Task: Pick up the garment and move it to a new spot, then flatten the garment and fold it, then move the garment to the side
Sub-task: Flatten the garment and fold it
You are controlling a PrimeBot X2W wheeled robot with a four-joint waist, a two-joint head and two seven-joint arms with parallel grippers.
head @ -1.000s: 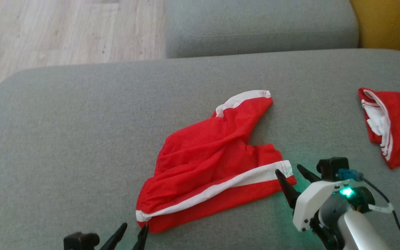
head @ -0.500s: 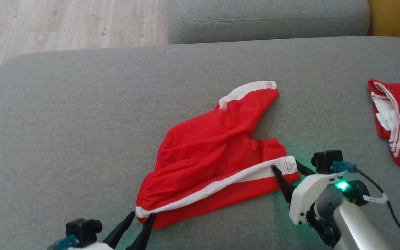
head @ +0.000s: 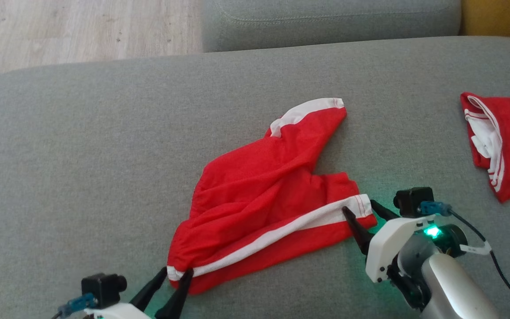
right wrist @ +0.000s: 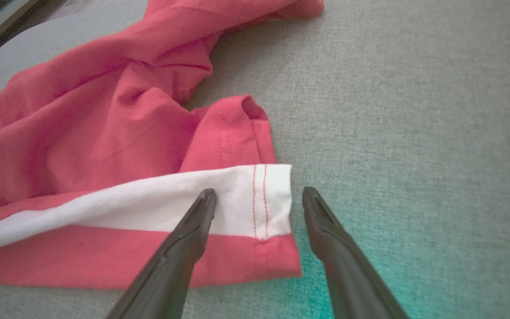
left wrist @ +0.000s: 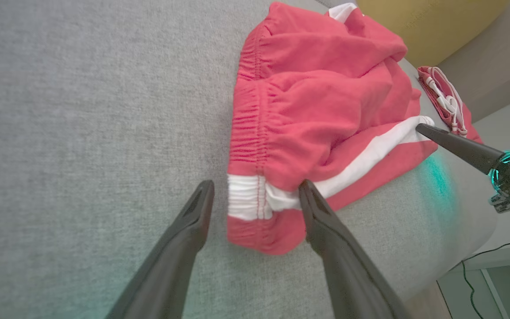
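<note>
Red garment (head: 264,199), a pair of shorts, rumpled on the grey cushion (head: 82,155), neither flat nor folded. Its long axis follows the white stripe (head: 272,237), running from the left gripper (head: 176,271) across to the right gripper (head: 358,205). The gathered waistband (left wrist: 248,133) lies at the left gripper; one leg hem (right wrist: 268,199) lies at the right gripper. The other leg points away, ahead of both grippers. Each gripper is spread wide and holds nothing: the left straddles the waistband corner, the right straddles the stripe's hemmed end, tips low at the cloth. A second red garment (head: 503,146) lies well apart, beyond the right gripper. The pose suits either a two-ended grasp for carrying or one for pulling the cloth flat. Either calls, by judgement, for both jaws to close on single edges without bunching the fabric.
</note>
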